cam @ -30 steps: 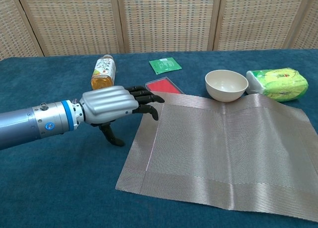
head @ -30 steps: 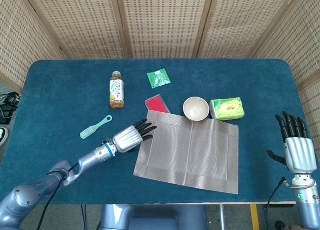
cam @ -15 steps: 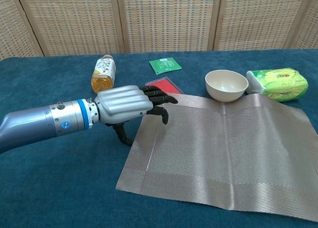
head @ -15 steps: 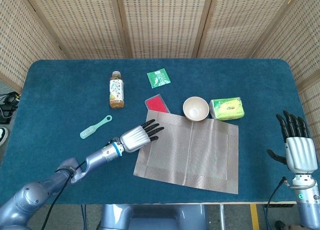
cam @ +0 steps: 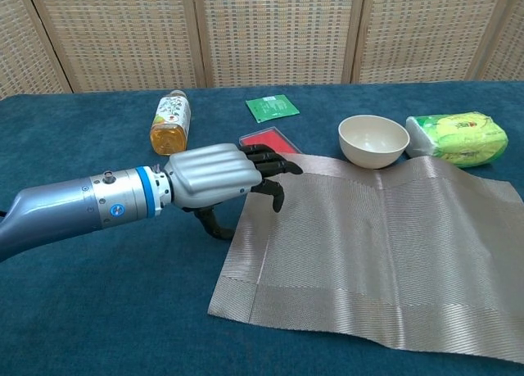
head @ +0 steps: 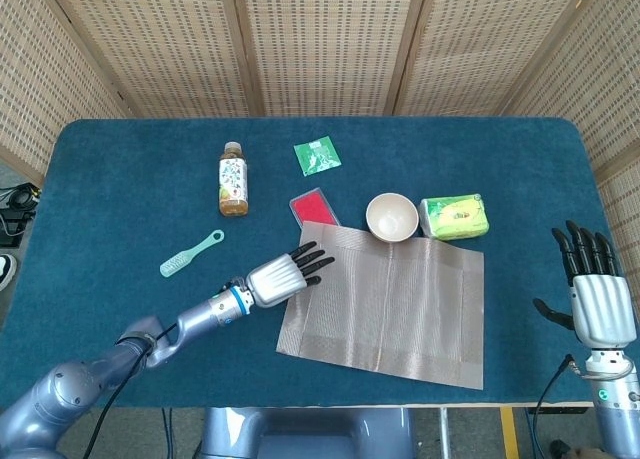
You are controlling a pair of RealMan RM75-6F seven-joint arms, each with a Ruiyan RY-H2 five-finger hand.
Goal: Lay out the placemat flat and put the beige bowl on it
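A grey woven placemat (head: 385, 304) lies spread open on the blue worktop (head: 120, 179), its near and right edges showing slight waves in the chest view, so it looks unfolded but perhaps not quite flat. The robot's left hand (head: 285, 276) rests at the mat's left edge with its dark fingers (cam: 274, 165) stretched over the fabric and holding nothing; whether the fingertips actually press on the weave is hard to judge from either camera. The beige bowl (head: 391, 217) stands upright and empty on the worktop, touching or slightly overlapping the mat's far edge, between a red card (head: 313, 207) and a green packet of tissues (head: 455, 218). The right hand (head: 595, 294) waits well apart at the worktop's right side, palm away, fingers spread and empty. The spreading step appears nearly complete, needing at most a final smoothing; lifting the bowl and setting it down on the mat's middle is not yet done.
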